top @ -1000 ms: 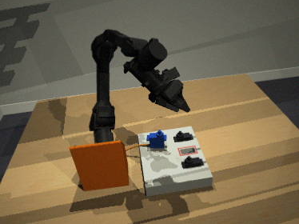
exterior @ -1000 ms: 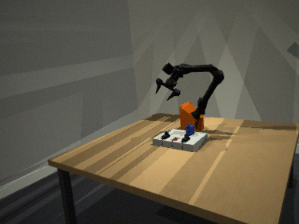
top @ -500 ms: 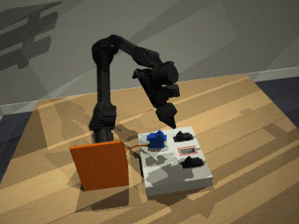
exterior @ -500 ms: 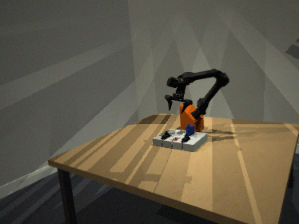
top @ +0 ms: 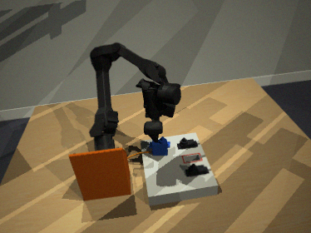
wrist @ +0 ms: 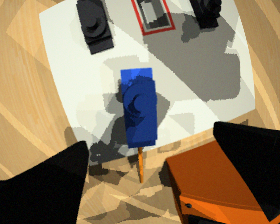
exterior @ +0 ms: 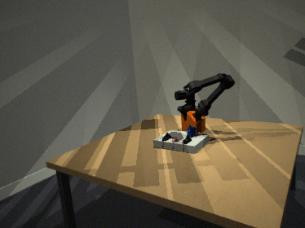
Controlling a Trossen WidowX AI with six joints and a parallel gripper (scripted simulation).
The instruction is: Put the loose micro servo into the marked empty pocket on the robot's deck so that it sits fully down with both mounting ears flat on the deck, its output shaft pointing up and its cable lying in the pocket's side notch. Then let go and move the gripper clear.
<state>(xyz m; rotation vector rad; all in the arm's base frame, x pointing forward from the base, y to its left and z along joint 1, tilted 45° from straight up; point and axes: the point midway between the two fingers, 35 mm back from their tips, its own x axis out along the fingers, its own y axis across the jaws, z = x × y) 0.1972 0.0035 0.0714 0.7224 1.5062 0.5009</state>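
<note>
The blue plastic micro servo (top: 160,146) (exterior: 191,131) (wrist: 140,110) stands on the white deck (top: 180,189) (exterior: 160,144) (wrist: 60,55), ahead of and between your released, widely parted fingers, but if you descend off-centre, one may knock it askew or catch its thin orange cable (top: 139,154) (wrist: 141,165).

The desk (top: 266,200) (exterior: 228,187) (wrist: 25,75) looks like smooth wood with pale grain and a satin finish. At about five o'clock on it from the top, the white deck (top: 183,191) (exterior: 197,146) (wrist: 70,65) reads as matt plastic. The servo (top: 160,147) (exterior: 191,131) (wrist: 140,112) seems smooth blue plastic. The pincer (top: 155,131) (exterior: 189,115) (wrist: 154,138) has dull black, plastic-like fingers. The orange block (top: 101,175) (exterior: 188,123) (wrist: 205,170), around seven o'clock, appears matt.
</note>
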